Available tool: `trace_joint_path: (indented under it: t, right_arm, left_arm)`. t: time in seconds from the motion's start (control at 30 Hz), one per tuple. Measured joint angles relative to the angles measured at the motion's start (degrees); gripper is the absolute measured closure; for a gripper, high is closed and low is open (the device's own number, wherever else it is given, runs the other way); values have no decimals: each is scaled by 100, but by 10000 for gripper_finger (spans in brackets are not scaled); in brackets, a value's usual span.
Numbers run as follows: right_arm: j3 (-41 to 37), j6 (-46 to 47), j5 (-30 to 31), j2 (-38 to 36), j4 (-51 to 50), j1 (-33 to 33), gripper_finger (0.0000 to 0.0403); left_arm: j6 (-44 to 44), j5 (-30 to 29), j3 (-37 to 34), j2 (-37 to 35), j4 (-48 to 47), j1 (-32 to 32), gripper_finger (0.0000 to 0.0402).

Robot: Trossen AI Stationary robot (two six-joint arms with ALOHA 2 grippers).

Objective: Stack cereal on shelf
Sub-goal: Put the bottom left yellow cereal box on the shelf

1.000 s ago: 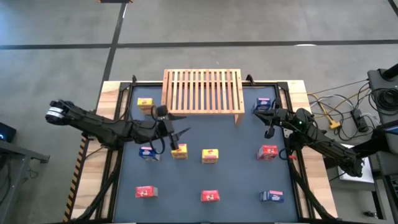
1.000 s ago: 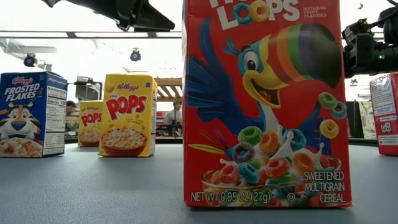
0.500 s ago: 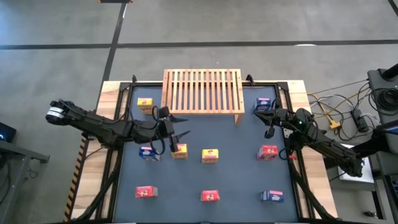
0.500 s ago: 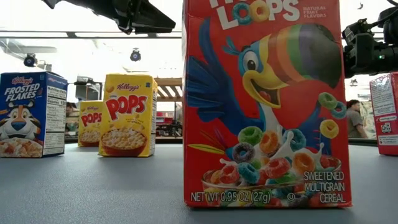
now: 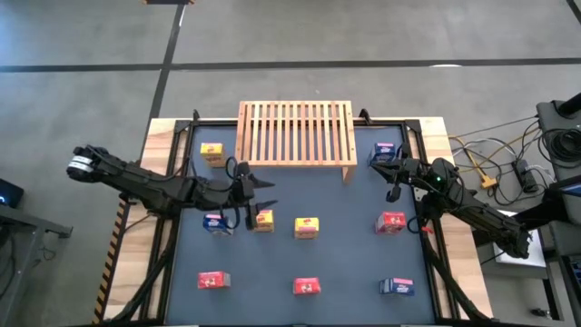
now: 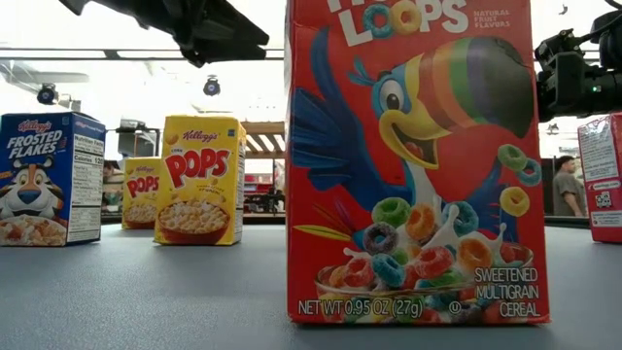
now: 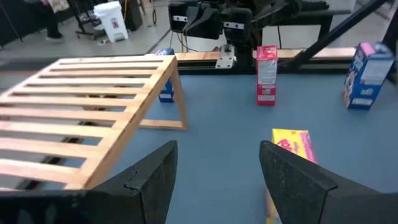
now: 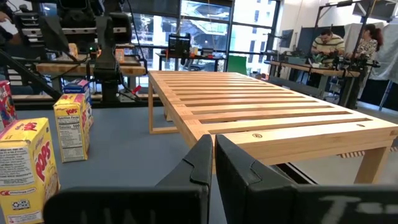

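We see our left gripper [image 5: 257, 193] spread above a small yellow cereal box [image 5: 264, 221]; right gripper [image 5: 392, 193] pressed together.

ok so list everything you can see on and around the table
rack: one, light wood, slatted, far middle of the table
yellow boxes: three, one far left by the rack, two mid-table
blue boxes: three, one far right, one mid left, one near right
red boxes: three, one mid right, two in the near row
table: one, dark blue-grey top
cables: several, floor to the right
people: at least three, two at a bench, another standing elsewhere in the room
left gripper: open, above the left mid-table yellow box
right gripper: shut, beside the far right blue box
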Motion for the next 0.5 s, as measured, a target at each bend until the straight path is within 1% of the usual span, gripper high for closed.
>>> trace_joint_path:
  t: [0.13,0.5]
  right_arm:
    - [1,0,0,0,0,0,394]
    - [1,0,-1,0,0,0,394]
  left_arm:
    - [-350,-41,4,91,5,-31,196]
    - [-398,-49,4,660,556,-365,234]
